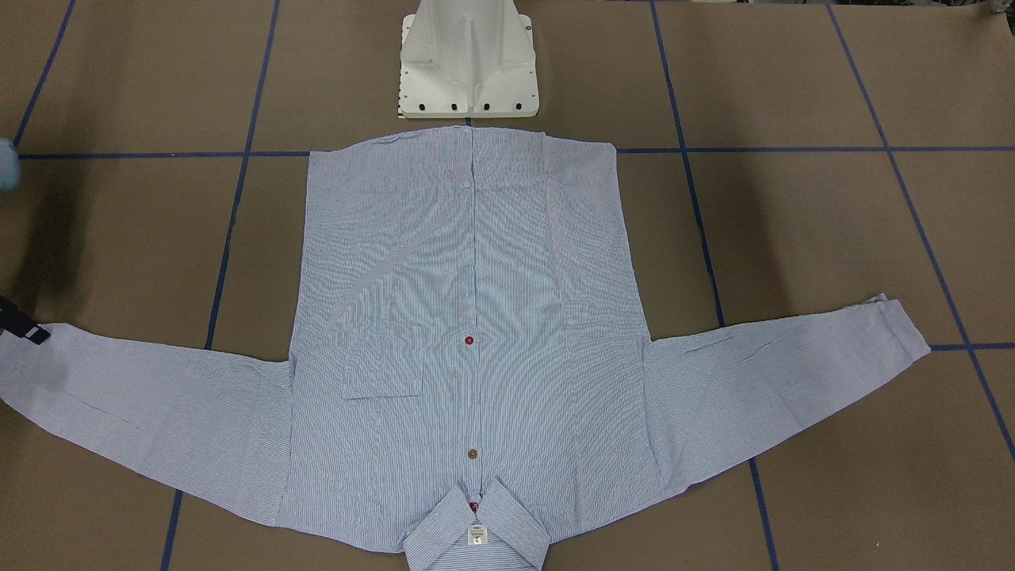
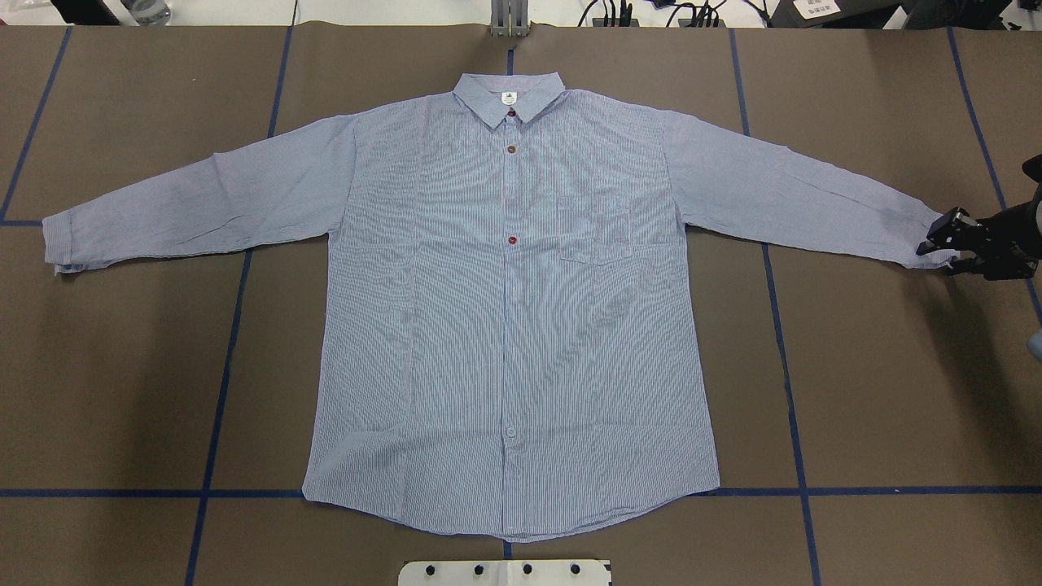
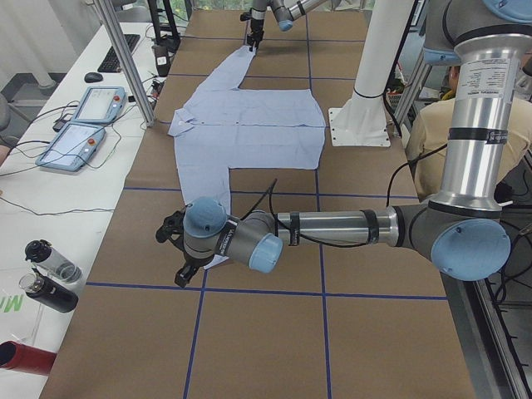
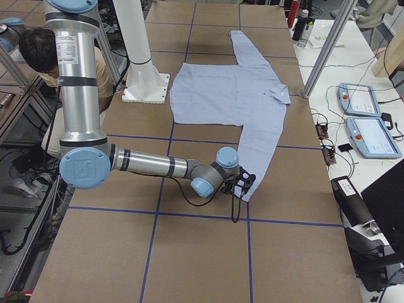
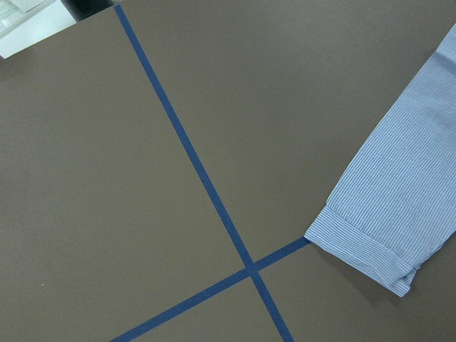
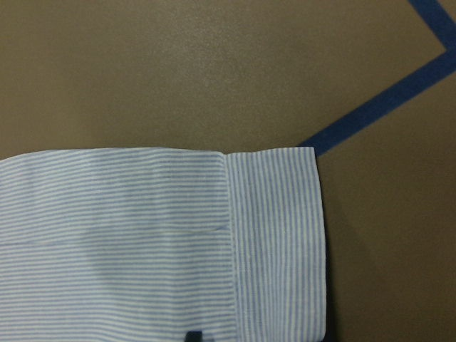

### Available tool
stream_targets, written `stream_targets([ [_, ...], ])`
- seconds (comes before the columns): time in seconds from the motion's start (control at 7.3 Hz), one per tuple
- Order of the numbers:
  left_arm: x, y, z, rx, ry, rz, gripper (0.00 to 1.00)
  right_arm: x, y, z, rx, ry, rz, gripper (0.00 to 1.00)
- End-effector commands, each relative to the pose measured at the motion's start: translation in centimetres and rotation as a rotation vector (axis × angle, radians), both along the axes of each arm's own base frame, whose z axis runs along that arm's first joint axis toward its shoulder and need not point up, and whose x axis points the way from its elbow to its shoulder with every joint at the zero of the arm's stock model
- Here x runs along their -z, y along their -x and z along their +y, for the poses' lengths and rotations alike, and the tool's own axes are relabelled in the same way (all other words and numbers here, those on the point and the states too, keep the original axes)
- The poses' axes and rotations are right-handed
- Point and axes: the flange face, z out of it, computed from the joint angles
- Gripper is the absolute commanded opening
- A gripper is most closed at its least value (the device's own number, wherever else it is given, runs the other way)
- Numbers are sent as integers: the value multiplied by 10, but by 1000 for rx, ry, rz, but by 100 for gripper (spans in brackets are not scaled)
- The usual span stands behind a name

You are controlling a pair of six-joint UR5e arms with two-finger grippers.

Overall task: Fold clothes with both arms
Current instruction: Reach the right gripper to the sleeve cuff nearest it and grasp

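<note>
Now we see the shirt point(image 2: 521, 325) flat mid-table, collar toward the far edge. The right gripper point(image 2: 936, 248), jaws apparently parted, sits at the right cuff point(image 2: 916, 240). The left gripper point(image 3: 173, 252), wide open, hangs near the left cuff point(image 2: 61, 244). We judge the step to be sleeve grasping; the next move calls for pinching the right cuff.

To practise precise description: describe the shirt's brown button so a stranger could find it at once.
Find the light blue, finely striped long-sleeved shirt spread flat on the brown table. Follow its button line from the collar: the small round brown button comes second, and the buttons either side of it are red.
</note>
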Motion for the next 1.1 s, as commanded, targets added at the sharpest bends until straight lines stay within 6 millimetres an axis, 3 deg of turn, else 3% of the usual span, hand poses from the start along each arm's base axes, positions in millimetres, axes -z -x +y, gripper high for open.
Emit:
stream_targets([
  [0.0, 1, 0, 0, 0, -2, 1, 100, 4, 0, 1, 2, -5, -6, 0],
  [0.14, 1, 0, 0, 0, -2, 1, 100, 13, -1, 1, 5, -16, -19, 0],
  [0.41, 2, -1, 0, -2, -3, 1, 100, 62, -2, -1, 1, -90, -56, 0],
  [0.55, 2, -1, 0, -1, -2, 1, 100, 100, 21, -8, 7, -119, -99, 0],
  [0.82, 1, -1, 0, 0, 0, 2, 100, 222, 110, -41, 8, -91, -195, 0],
  [0.96, 2, 0, 0, 2, -3, 2, 100, 292, 177, -57, 5, -78, -180, 0],
])
